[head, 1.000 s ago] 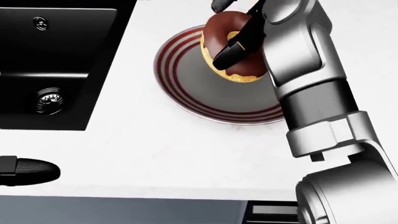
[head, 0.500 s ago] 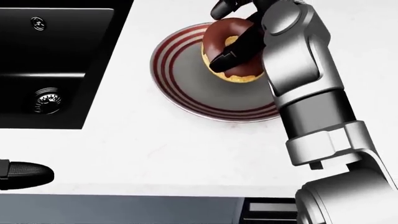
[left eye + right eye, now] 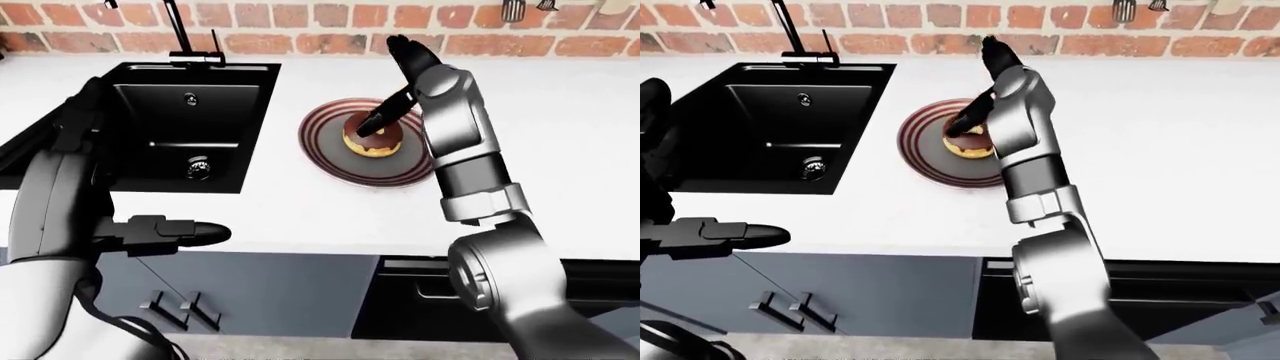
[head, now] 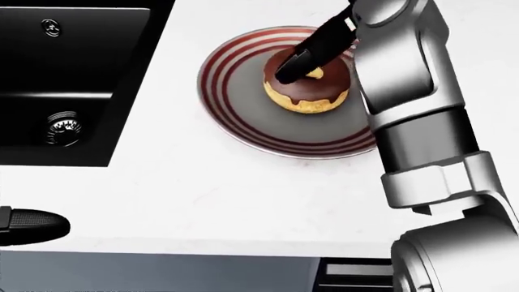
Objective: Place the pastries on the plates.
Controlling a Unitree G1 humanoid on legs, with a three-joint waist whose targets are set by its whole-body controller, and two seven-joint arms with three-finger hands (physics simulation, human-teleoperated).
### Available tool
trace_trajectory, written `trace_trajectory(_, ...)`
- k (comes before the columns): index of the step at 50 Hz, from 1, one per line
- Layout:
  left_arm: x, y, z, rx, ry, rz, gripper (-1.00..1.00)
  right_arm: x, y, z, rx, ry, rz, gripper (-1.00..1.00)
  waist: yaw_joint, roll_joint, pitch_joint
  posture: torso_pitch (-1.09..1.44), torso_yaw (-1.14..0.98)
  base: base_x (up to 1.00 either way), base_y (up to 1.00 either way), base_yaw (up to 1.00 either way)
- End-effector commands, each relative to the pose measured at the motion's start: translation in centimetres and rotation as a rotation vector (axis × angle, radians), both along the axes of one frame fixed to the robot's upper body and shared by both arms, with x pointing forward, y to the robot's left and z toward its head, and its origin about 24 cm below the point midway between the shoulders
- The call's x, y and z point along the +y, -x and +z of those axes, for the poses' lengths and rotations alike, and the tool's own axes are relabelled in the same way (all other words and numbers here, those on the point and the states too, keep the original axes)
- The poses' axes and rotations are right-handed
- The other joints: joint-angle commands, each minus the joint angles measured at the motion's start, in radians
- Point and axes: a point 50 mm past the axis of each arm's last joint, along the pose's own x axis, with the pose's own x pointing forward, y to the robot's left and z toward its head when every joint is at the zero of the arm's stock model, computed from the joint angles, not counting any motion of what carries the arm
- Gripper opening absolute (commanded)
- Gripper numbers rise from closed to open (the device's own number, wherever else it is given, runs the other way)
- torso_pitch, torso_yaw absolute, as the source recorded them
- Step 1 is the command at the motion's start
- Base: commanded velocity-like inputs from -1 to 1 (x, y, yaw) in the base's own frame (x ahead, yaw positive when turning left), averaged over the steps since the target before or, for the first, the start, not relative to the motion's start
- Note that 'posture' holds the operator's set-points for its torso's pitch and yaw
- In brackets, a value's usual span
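Note:
A chocolate-glazed donut (image 4: 318,92) lies flat on a grey plate (image 4: 216,78) with dark red rings, right of the sink on the white counter. My right hand (image 3: 396,87) is above it and open. One black finger (image 4: 308,56) slants down onto the glaze near the donut's hole, while the other fingers (image 3: 408,54) stand up and away from it. Low at the left, my left hand (image 3: 188,234) hovers just inside the counter's near edge, fingers stretched out and holding nothing. No other pastry or plate shows.
A black sink (image 3: 185,127) with a drain (image 4: 61,129) and a faucet (image 3: 182,30) lies left of the plate. A brick wall (image 3: 320,34) runs along the top. Grey cabinet doors (image 3: 250,296) sit under the white counter (image 4: 202,194).
The donut, held tilted above the plate before, now lies flat on it. My right hand's fingers have let go and lifted, with one finger still on the glaze.

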Motion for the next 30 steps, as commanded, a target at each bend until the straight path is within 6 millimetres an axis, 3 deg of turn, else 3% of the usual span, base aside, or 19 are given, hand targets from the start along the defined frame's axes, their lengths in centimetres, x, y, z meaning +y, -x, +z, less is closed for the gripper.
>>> trace_trajectory(1,0.0,0.3,0.6,-0.043,-0.022,0.009,1.00,-0.2,1.0,3.8,-0.132,-0.025,-0.002,1.00,-0.001,0.003,-0.030,0.00,0.00,0.00,0.00,0.00)
trace_trajectory(5,0.0,0.2,0.6,-0.041,-0.023,0.008,1.00,-1.6,2.1,6.4,-0.195,-0.055,-0.040,1.00,0.001,0.002,-0.027,0.00,0.00,0.00,0.00,0.00)
trace_trajectory(14,0.0,0.2,0.7,-0.042,-0.027,0.010,1.00,-2.9,5.5,8.3,-0.255,-0.090,-0.064,1.00,0.003,-0.003,-0.022,0.00,0.00,0.00,0.00,0.00)
trace_trajectory(30,-0.1,0.4,0.7,-0.042,-0.026,0.010,1.00,-6.9,11.8,8.4,-0.300,-0.209,-0.147,1.00,0.008,-0.006,-0.016,0.00,0.00,0.00,0.00,0.00)
